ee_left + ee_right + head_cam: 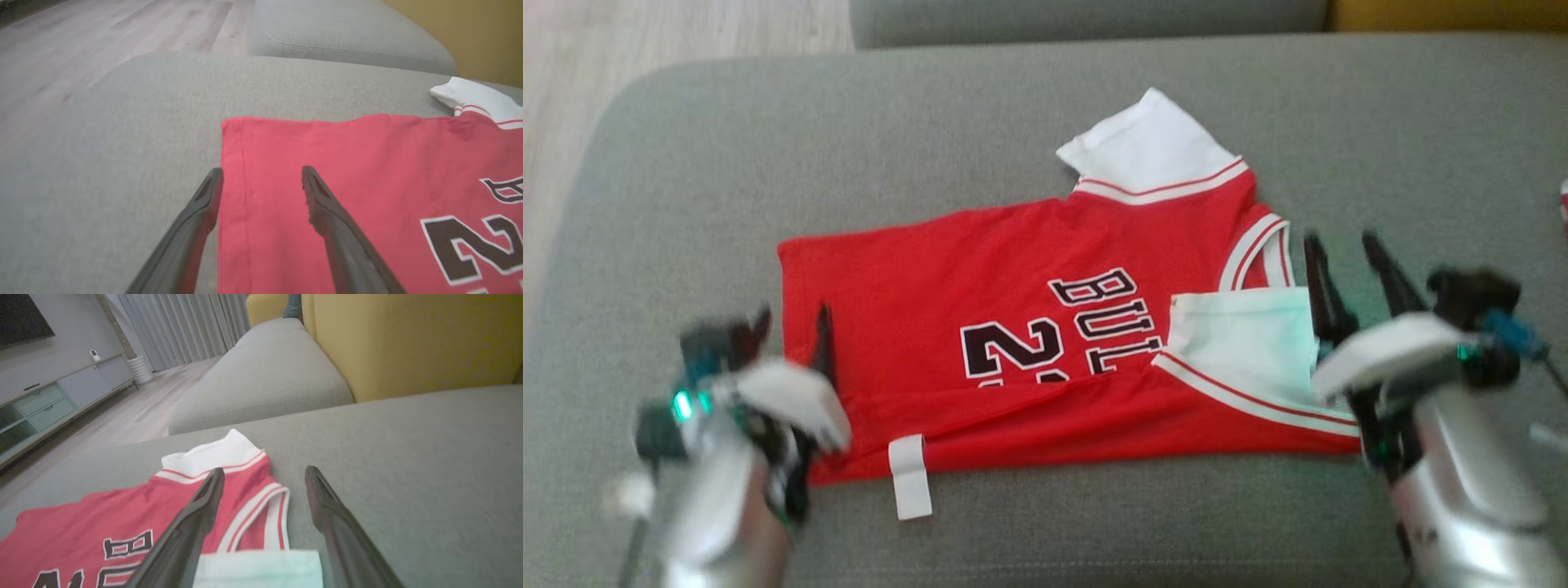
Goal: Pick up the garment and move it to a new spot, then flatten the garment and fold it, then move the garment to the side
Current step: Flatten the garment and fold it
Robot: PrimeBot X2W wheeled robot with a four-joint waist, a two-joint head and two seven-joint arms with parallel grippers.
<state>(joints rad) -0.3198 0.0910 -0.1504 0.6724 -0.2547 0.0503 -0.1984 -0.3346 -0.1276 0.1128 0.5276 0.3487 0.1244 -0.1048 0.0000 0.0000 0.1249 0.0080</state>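
Lying folded on cushion (931, 147), garment (1013, 343); left gripper (794, 314) spread apart over its hem edge; right gripper (1339, 239) spread apart beside its neckline.

Left gripper (794, 320) and right gripper (1339, 241) hover low, jaws spread wide (tips pointing forward).

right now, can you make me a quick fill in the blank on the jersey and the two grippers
1. The garment lies on a ____ sofa cushion.
2. Its lettering is ____ with a white outline.
3. The left gripper and right gripper have their jaws ____, holding nothing.
4. The hem tag is ____.
Missing words: grey; black; open; white.
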